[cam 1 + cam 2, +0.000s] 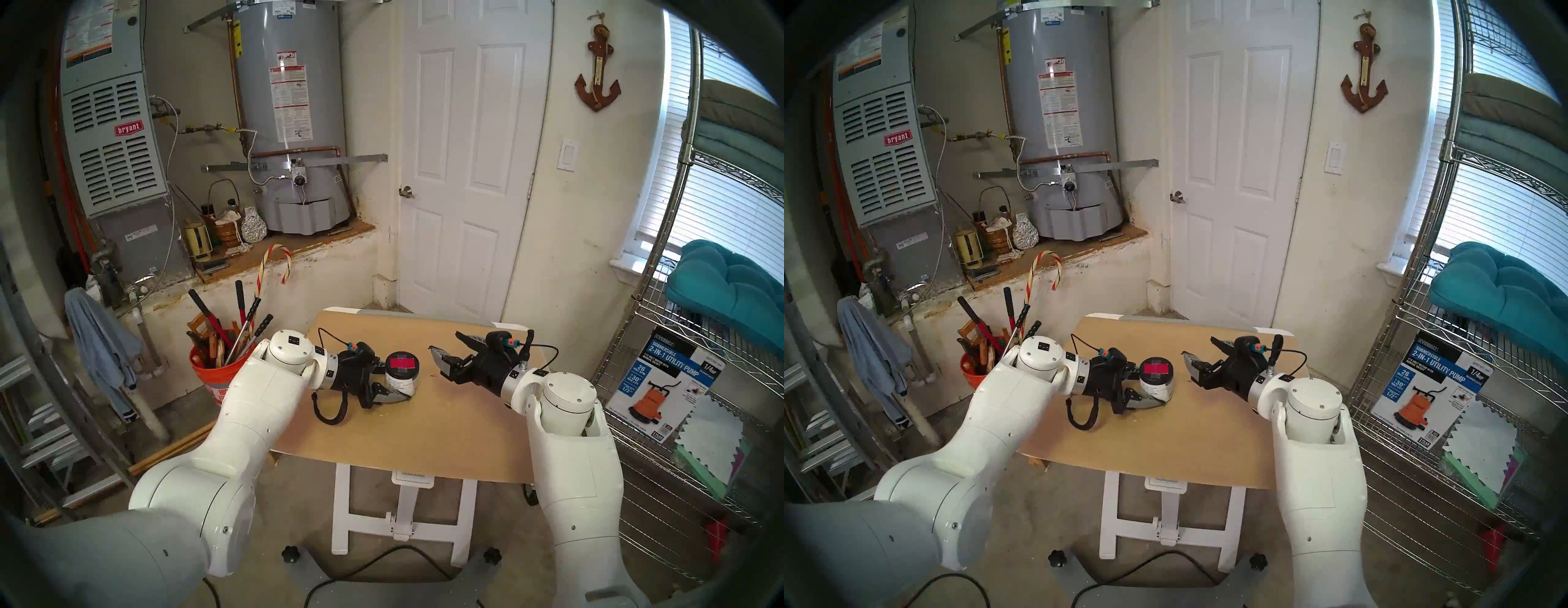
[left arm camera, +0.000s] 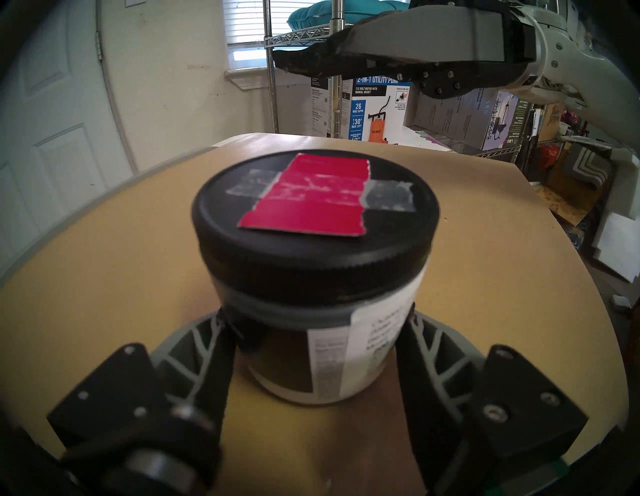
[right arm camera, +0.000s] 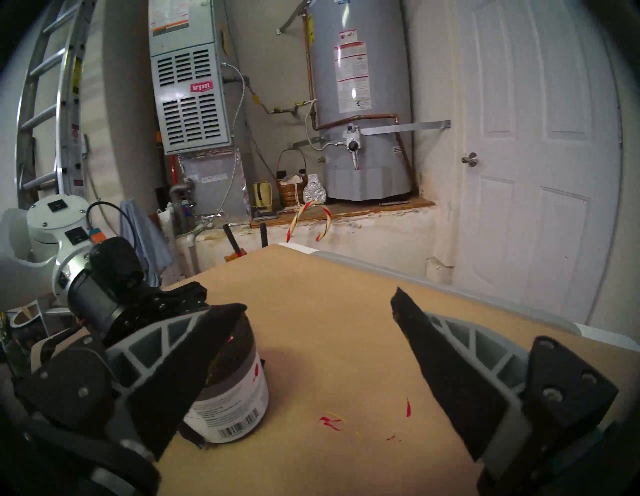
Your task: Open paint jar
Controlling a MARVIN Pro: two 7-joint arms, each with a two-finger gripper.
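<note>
**A:** While the left gripper [image 2: 315, 332] had its two fingers pressed against the lower body of the paint jar [image 2: 322, 332], one on each side below the lid, where did the jar stand?

**B:** Upright on the tan tabletop [image 1: 424, 424], right between those fingers, its base on the board. The right gripper [image 1: 445, 352] was spread wide, holding nothing, off to the jar's far side and a little above it, apart from it.

**A:** How did you judge it would handle?

**B:** Small and rigid, likely plastic, with paint inside, so some weight for its size. The printed label looked smooth, so I judged the body could slip and spin in the clamp if the lid was tight.

**A:** And where to take hold?

**B:** The black lid [image 2: 313, 221] had a ribbed skirt, which seemed the best place: the open fingers set across it from opposite sides. The red patch [image 2: 304, 197] taped on top offered no grip. Tipping it once loosened could spill paint.
</note>
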